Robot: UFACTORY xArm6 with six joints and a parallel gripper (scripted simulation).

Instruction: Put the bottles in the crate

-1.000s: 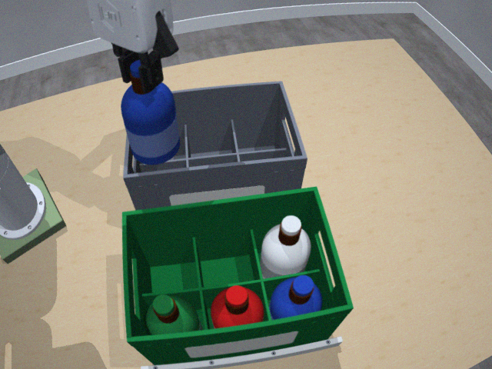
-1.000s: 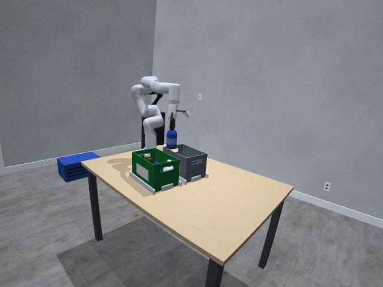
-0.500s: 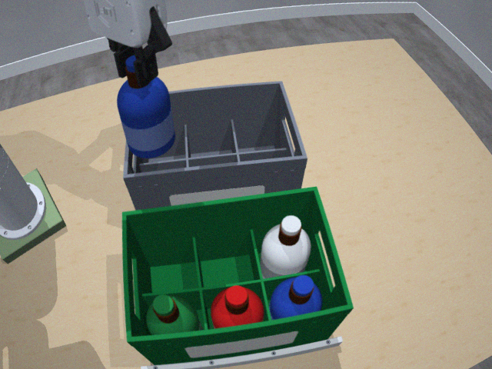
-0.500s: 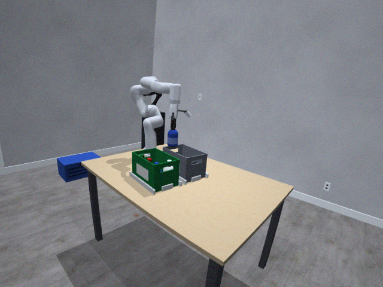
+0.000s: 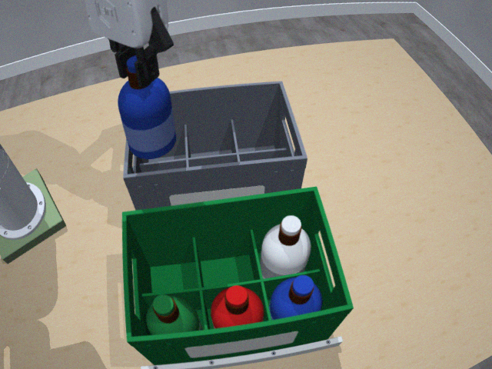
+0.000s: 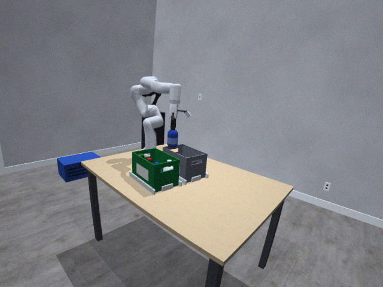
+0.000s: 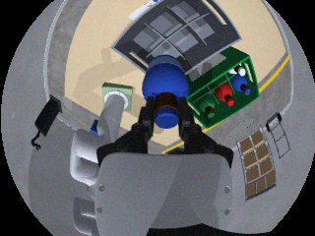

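"Grey walls [image 6: 263, 77] carry two outlet plates [image 6: 199, 96] [image 6: 327, 186] for us, and one wooden table [image 5: 397, 158] [image 6: 234, 197] [image 7: 84, 64] holds two crates. We'll place everything by the green crate [image 5: 158, 349] [image 6: 168, 180] [image 7: 231, 112]. How many bottles do we count in it?"

"Four, all upright! In the row farther from its grey neighbour we have one green bottle [image 5: 171, 317] [image 6: 142, 155] [image 7: 208, 104], one red bottle [image 5: 237, 311] [image 6: 149, 159] [image 7: 223, 92] and one blue bottle [image 5: 296, 300] [image 6: 156, 162] [image 7: 240, 84]. One white bottle [image 5: 286, 250] [image 6: 168, 168] [image 7: 240, 70] stands in the other row, next to the blue. Two of the six compartments show us their bare floors."

"And we've got a fifth bottle up in the air!"

"We have indeed: the gripper [image 5: 137, 73] [image 6: 173, 125] [image 7: 166, 105] is clamped on the neck of one raised blue-labelled bottle [image 5: 147, 107] [image 6: 172, 137] [image 7: 164, 81]. It hangs upright beyond the green crate, at the base end of the one grey crate [image 5: 238, 174] [image 6: 196, 171] [image 7: 227, 39]. We can't tell which compartment it lines up with."

"Where do we find the grey crate and the arm's base?"

"Grey sits level just beside the green crate, long side to long side. One pale green base plate [image 5: 55, 222] [image 7: 129, 90] lies near the green crate, off its handle end."

"Any pick list?"

"We spot one white strip [image 7: 143, 10] across the grey crate from the green one, partly out of view; we can't read its lines."
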